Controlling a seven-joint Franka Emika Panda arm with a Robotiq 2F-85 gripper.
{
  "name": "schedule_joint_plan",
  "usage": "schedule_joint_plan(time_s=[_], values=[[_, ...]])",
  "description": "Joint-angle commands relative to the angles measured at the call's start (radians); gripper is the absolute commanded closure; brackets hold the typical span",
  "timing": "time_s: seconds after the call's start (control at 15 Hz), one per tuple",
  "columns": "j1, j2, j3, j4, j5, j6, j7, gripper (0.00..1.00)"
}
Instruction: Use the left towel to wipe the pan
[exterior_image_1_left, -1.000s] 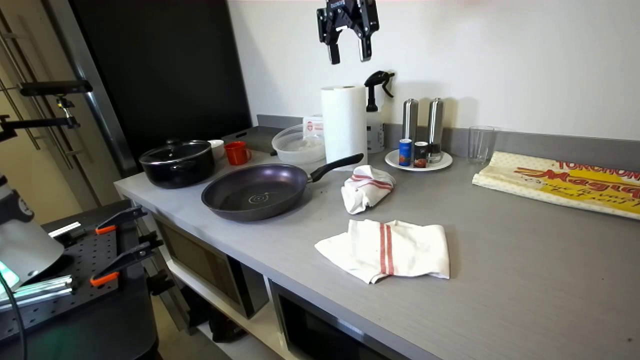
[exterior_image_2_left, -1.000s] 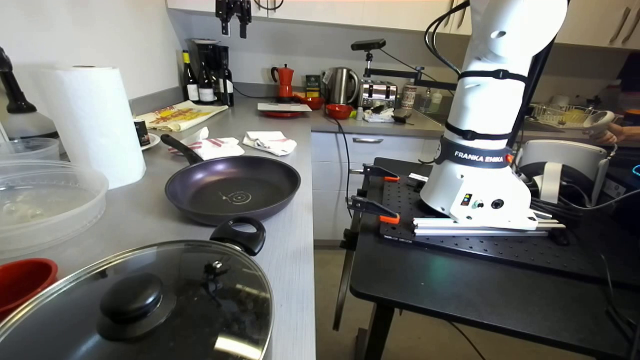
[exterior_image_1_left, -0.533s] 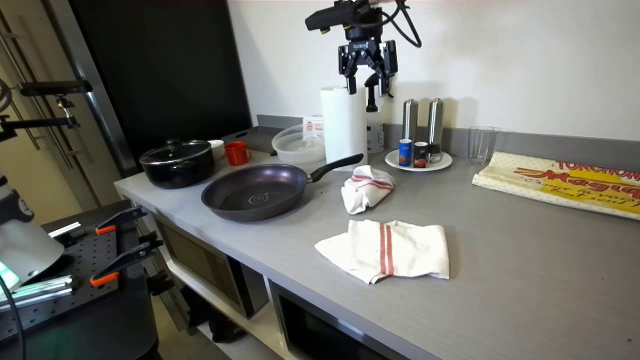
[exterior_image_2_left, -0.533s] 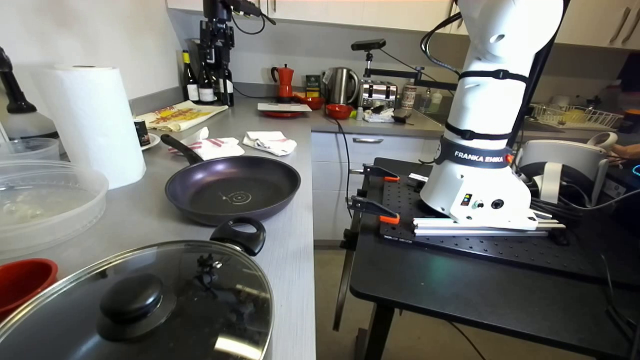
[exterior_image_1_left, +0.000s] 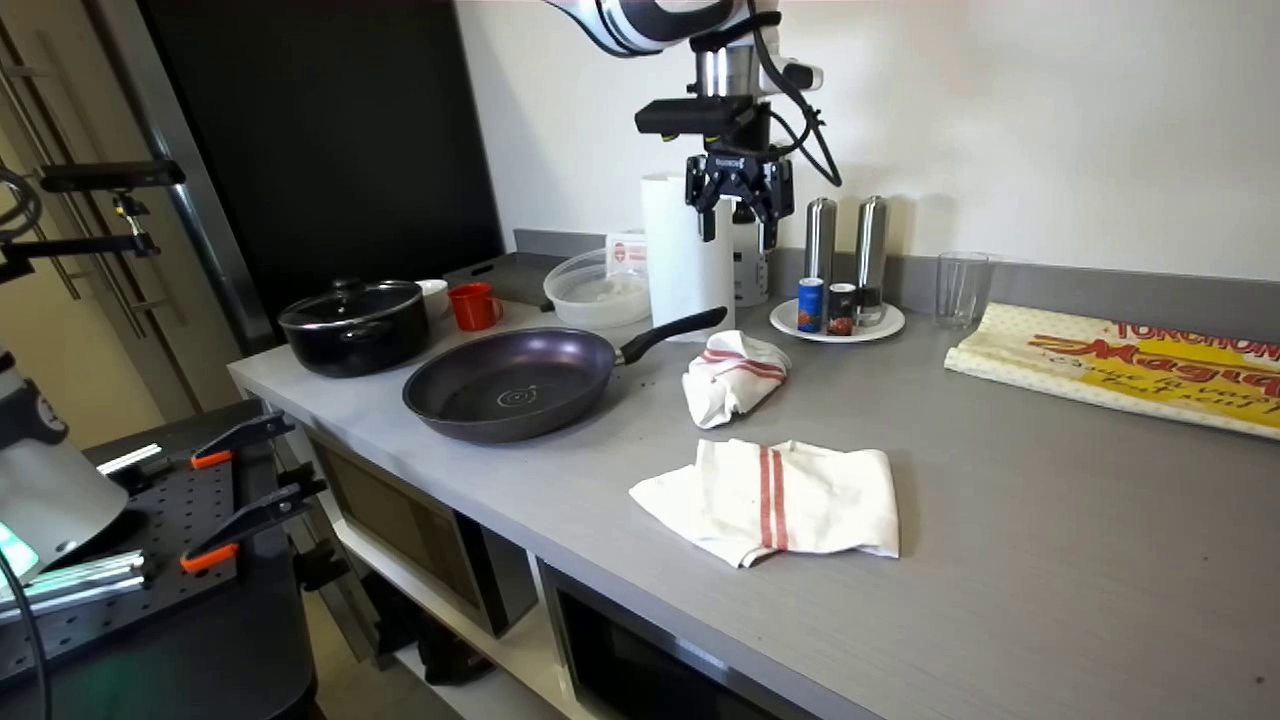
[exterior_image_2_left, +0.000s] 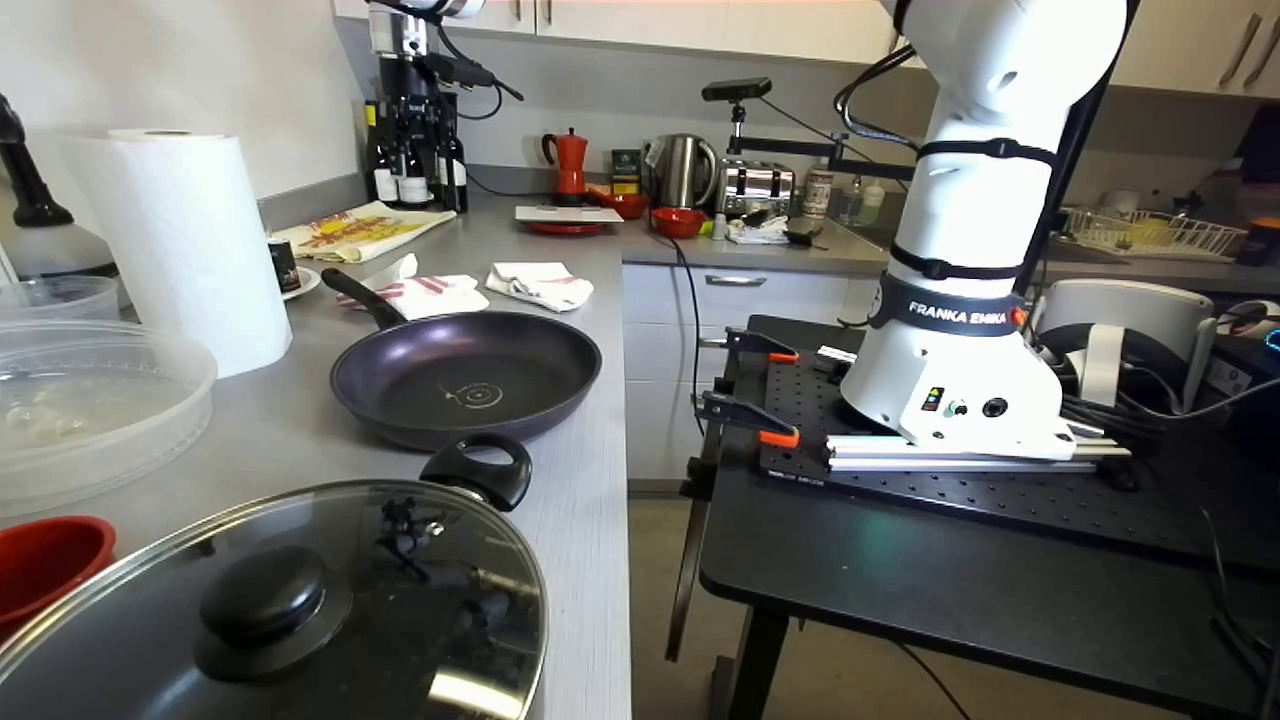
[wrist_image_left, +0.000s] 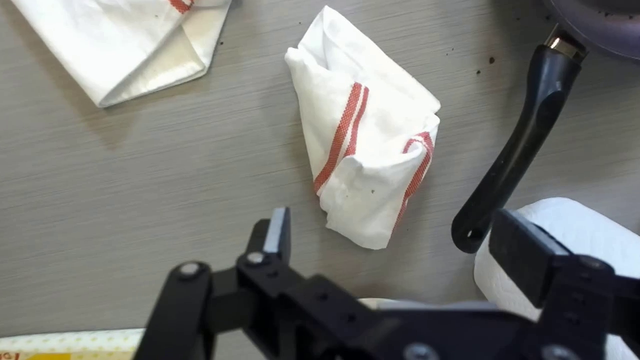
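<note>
A crumpled white towel with red stripes (exterior_image_1_left: 735, 378) lies on the counter by the pan handle. It also shows in the wrist view (wrist_image_left: 370, 135) and in an exterior view (exterior_image_2_left: 430, 297). A flatter folded white towel with red stripes (exterior_image_1_left: 820, 500) lies nearby; its corner shows in the wrist view (wrist_image_left: 130, 50). The dark frying pan (exterior_image_1_left: 510, 385) sits on the counter, its black handle (wrist_image_left: 520, 135) pointing toward the paper roll. My gripper (exterior_image_1_left: 738, 238) is open and empty, pointing down above the counter. In the wrist view its spread fingers (wrist_image_left: 397, 240) are beyond the crumpled towel's lower end.
A paper towel roll (exterior_image_1_left: 690, 250) stands close to the gripper, with a spray bottle (exterior_image_1_left: 750, 262) behind it. A white plate (exterior_image_1_left: 870, 330) holds shakers and small cans. A lidded pot (exterior_image_1_left: 355, 330), plastic tub (exterior_image_1_left: 597, 295), glass (exterior_image_1_left: 962, 290) and printed cloth (exterior_image_1_left: 1130, 370) are also there.
The gripper has come down from near the top of both exterior views, drifting slightly toward the wall. Its fingers have stayed open. The towels and pan have not moved.
</note>
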Motion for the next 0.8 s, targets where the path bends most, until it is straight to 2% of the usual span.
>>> schedule_joint_plan(time_s=[0.0, 0.73], values=[[0.009, 0.082, 0.009, 0.080, -0.020, -0.020, 0.002, 0.00], [0.013, 0.245, 0.015, 0.160, -0.031, -0.003, -0.004, 0.00]])
